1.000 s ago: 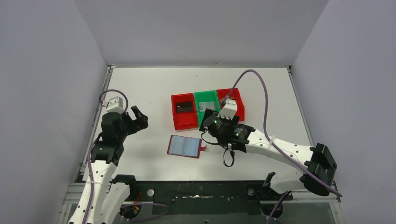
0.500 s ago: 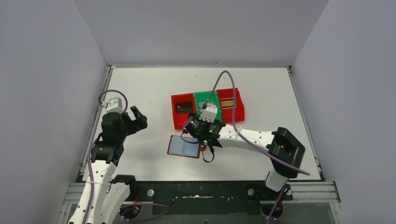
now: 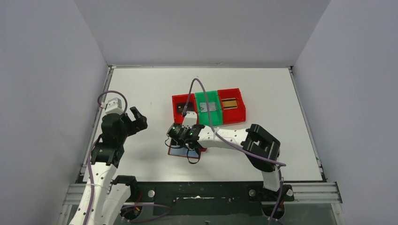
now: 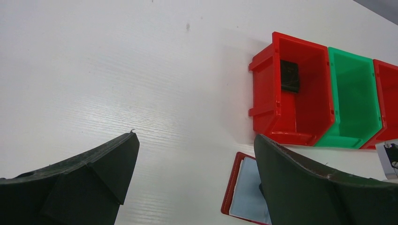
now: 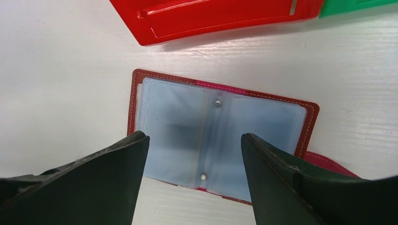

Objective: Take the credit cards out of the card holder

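The card holder (image 5: 220, 131) lies open and flat on the table near the front edge, just in front of the row of bins, and it has not shifted. What has changed is the right gripper (image 3: 178, 139): it has swung across from above the bins and now hangs right over the holder, its jaws narrowing but still spread, with nothing between them. In the right wrist view we see the pale blue-grey sleeves (image 5: 173, 117) bare, with no card edge showing. A dark card (image 4: 289, 76) lies in the left-hand red bin (image 4: 265, 89), a silvery card (image 3: 209, 108) in the green bin (image 3: 206, 92), and a gold card (image 3: 229, 103) in the right-hand red bin (image 3: 242, 110). We judge the emptying close to done, and this return a check or a last probe of the sleeves. The left gripper (image 3: 136, 119) stays wide apart and empty, well off to the left. Around all this, the white table (image 3: 141, 89) shows a faint grain, and plain pale grey walls (image 3: 202, 28) close it in on three sides.
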`<state>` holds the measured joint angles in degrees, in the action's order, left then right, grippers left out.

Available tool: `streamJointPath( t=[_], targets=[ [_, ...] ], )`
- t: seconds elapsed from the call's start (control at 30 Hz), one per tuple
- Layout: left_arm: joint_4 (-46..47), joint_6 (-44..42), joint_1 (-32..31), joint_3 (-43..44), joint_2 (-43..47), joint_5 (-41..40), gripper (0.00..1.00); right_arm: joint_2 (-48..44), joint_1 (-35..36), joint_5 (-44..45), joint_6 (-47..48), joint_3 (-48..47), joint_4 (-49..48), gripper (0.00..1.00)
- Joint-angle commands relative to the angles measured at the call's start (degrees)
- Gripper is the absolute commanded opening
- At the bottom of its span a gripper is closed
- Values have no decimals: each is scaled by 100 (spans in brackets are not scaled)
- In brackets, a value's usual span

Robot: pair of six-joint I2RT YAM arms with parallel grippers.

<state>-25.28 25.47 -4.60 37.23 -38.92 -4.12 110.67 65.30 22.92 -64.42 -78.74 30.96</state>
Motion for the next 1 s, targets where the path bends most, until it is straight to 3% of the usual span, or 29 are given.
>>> streamJointPath(
  t=[0.0, 0.47, 0.67, 0.97],
  targets=[
    [163, 54, 43, 100, 86, -29, 97, 187, -22, -193, 233, -354, 110, 73],
    [153, 41, 38, 83, 89, 51, 97, 1018, -10, -407, 470, -1087, 765, 78],
    [152, 37, 38, 74, 95, 79, 97, 1074, -2, -479, 476, -983, 808, 78],
    [185, 19, 38, 65, 71, 157, 96, 991, -14, -327, 495, -718, 887, 56]
  ],
)
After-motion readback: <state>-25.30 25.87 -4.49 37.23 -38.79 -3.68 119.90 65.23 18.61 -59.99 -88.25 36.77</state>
